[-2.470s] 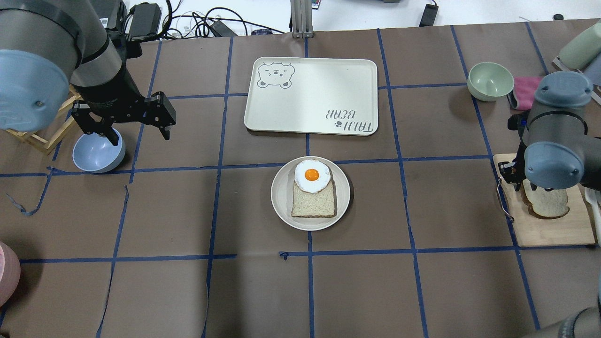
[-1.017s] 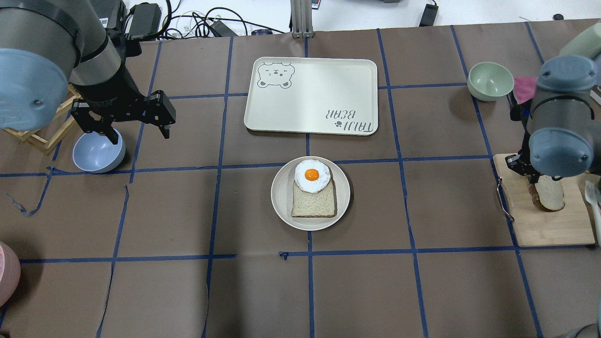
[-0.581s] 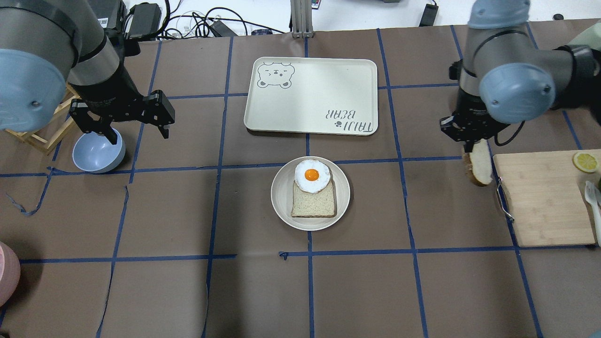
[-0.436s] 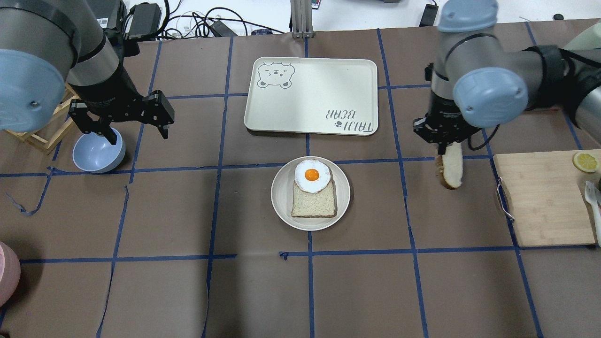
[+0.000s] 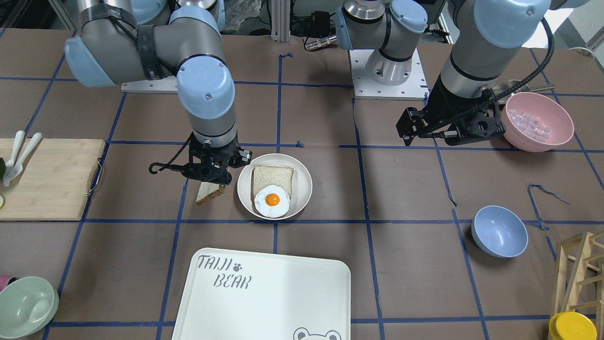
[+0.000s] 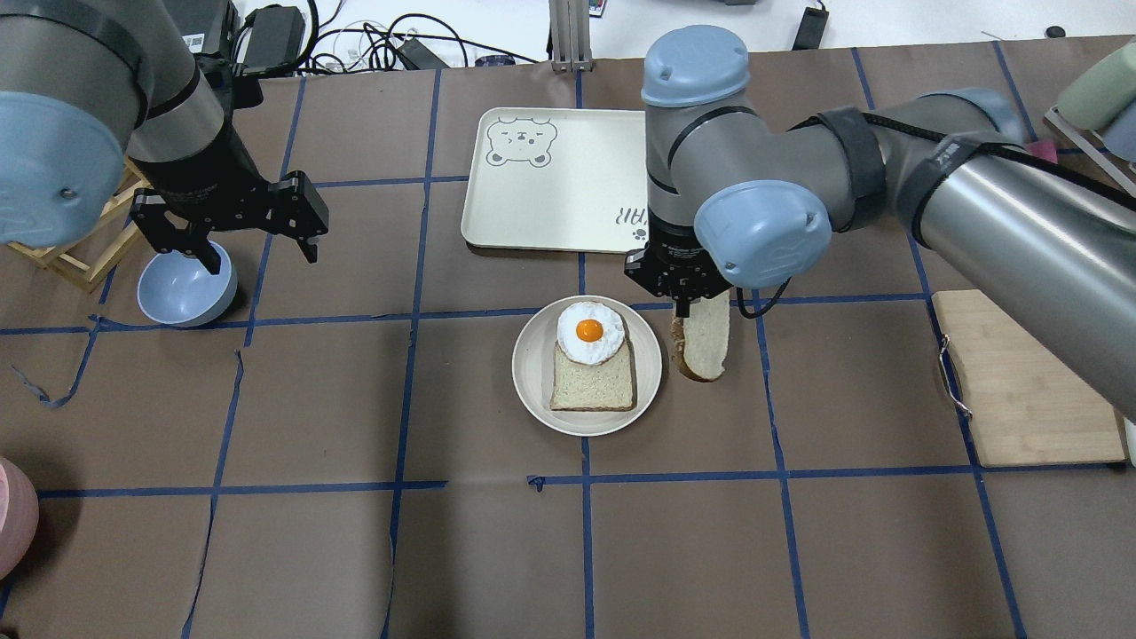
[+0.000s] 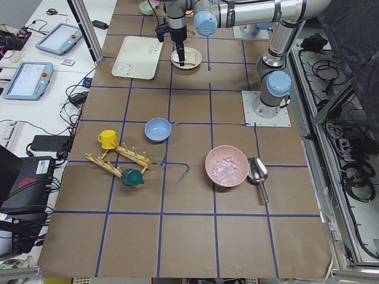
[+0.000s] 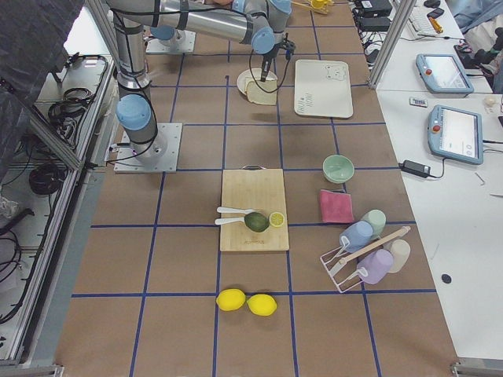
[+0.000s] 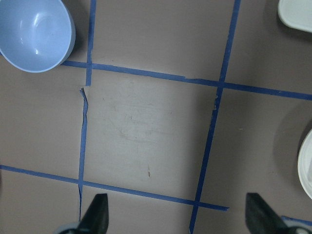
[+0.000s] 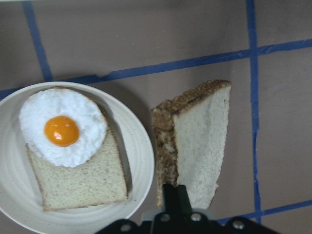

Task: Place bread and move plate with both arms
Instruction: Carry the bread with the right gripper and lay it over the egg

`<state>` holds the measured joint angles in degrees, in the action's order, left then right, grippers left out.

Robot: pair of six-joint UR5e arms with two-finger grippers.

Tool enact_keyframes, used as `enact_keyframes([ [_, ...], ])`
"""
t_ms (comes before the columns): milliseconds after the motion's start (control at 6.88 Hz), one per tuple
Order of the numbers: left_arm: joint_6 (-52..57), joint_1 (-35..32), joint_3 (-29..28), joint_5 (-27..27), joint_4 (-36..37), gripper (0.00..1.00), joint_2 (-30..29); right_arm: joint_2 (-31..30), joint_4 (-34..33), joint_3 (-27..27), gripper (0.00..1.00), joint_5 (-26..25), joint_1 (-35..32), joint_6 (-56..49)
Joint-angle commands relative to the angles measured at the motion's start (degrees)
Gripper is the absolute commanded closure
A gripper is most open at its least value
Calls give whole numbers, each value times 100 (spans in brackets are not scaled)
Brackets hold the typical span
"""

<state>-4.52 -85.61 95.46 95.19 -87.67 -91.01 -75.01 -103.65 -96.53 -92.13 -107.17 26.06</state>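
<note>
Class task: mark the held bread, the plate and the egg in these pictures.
bread (image 6: 704,342): overhead view, on its pale crumb face.
plate (image 6: 531,368): overhead view, on the bare part by its left rim.
egg (image 6: 589,331): overhead view, on the yolk.

My right arm (image 6: 976,213) stretches in from my right side toward the middle, the forearm lying nearly level. Its wrist is turned so that my right gripper (image 6: 685,309) points straight down. Its jaws are closed tight on the top edge of the bread (image 6: 706,344), which hangs on edge beneath them. My left arm (image 6: 177,115) stands off on my left side, the wrist bent downward. My left gripper (image 6: 264,256) hangs in the air facing down, its two fingers (image 9: 97,214) spread wide apart with nothing between them.
</note>
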Motion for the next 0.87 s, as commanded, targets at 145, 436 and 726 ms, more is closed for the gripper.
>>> enact_keyframes([
  [145, 4, -8, 8, 26, 21, 0, -22, 319, -592, 161, 100, 11, -726, 715],
  [436, 4, -8, -1, 26, 30, 0, -31, 451, -709, 144, 100, 2, -849, 716],
  [726, -5, -8, 8, -9, 48, 0, -75, 530, -683, 109, 100, 19, -859, 742],
])
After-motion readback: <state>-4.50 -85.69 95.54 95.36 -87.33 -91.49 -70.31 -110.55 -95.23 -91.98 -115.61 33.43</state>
